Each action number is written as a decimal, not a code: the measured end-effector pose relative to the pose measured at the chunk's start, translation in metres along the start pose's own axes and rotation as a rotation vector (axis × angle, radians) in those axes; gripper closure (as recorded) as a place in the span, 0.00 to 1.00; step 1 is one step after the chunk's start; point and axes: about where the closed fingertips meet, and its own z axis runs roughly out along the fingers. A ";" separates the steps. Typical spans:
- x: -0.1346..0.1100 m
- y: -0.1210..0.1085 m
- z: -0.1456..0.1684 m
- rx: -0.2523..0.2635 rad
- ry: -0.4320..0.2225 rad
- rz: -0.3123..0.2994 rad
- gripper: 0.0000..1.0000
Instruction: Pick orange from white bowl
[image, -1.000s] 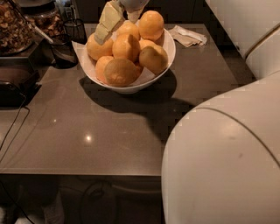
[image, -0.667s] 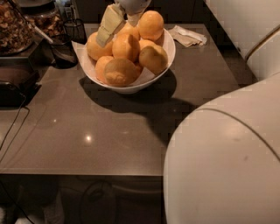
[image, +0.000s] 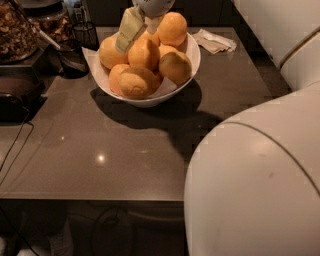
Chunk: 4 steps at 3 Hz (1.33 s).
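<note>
The white bowl stands at the back middle of the dark table, lined with white paper and heaped with several oranges. One orange sits highest at the back right, another in the middle and another at the front. My gripper hangs from the top edge over the back of the heap. It is open: a pale finger slants over the left oranges and a short one points down beside the top orange. It holds nothing.
My white arm fills the lower right, with another arm link at the upper right. A crumpled napkin lies right of the bowl. A dark glass jar, a black cup and a cable are at the left.
</note>
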 end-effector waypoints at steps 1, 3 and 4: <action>0.004 -0.006 0.003 0.006 0.013 -0.003 0.35; 0.012 -0.017 0.011 0.006 0.033 -0.014 0.35; 0.013 -0.017 0.019 -0.010 0.042 -0.020 0.36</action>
